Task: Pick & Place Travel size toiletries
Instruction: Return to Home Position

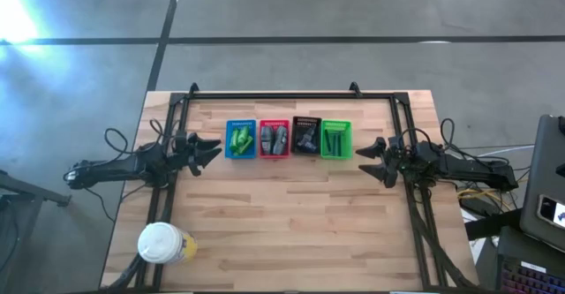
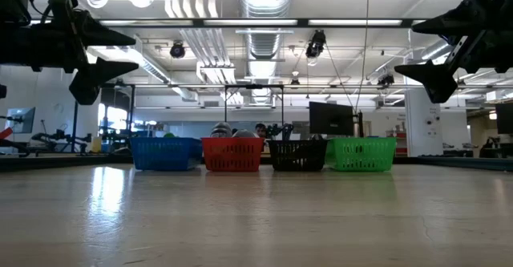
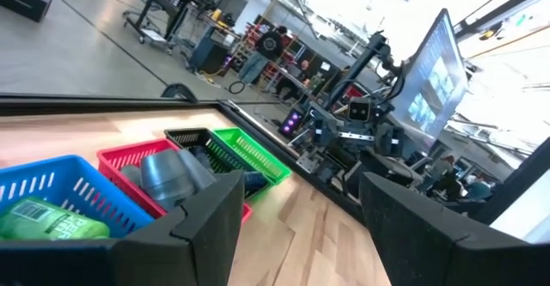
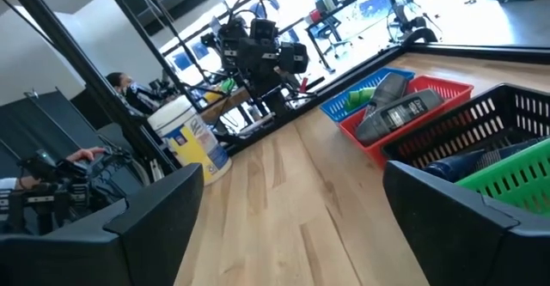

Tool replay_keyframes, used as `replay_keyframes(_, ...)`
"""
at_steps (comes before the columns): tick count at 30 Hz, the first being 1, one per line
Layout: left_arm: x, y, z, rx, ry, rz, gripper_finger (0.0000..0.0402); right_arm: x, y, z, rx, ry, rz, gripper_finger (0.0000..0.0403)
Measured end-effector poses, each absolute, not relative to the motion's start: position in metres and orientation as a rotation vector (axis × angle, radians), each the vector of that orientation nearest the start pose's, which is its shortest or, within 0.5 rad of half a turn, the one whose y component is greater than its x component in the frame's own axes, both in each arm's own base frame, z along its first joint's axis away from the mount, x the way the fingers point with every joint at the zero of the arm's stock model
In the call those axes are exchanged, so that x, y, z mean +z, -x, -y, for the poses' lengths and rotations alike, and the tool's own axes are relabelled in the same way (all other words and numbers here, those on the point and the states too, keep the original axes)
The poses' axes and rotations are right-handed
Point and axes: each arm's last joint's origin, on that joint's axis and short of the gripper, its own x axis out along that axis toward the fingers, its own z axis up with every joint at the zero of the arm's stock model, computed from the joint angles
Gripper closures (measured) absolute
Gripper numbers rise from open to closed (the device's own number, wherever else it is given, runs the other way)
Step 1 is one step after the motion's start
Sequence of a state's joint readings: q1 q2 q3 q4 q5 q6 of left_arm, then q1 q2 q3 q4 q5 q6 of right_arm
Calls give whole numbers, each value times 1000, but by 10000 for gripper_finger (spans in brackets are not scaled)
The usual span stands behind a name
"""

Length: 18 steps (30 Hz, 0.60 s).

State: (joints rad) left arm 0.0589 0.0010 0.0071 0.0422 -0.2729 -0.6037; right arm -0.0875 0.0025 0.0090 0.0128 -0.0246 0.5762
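Note:
Four small baskets stand in a row near the table's far edge. The blue basket (image 1: 240,140) holds bright green tubes (image 3: 50,221). The red basket (image 1: 274,139) holds grey tubes (image 4: 397,114). The black basket (image 1: 306,137) holds dark tubes, and the green basket (image 1: 335,140) holds thin dark sticks. My left gripper (image 1: 210,152) hovers open, above the table, left of the blue basket. My right gripper (image 1: 369,160) hovers open, right of the green basket. Both touch nothing.
A white-lidded cup with a yellow label (image 1: 163,244) stands near the table's near-left corner. A dark metal frame (image 1: 291,95) runs along the far edge and down both sides. Bare wood (image 1: 291,214) lies in front of the baskets. People sit in the room beyond.

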Motion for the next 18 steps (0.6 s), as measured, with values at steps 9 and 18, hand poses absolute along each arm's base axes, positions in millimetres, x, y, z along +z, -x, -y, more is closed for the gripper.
replay_keyframes(9,170,-96,-14,310,603,146,164,168,-97,8,-56,-575,36,72)
replay_keyframes(18,169,-96,-13,294,421,105,164,167,-97,8,-56,-575,35,99)
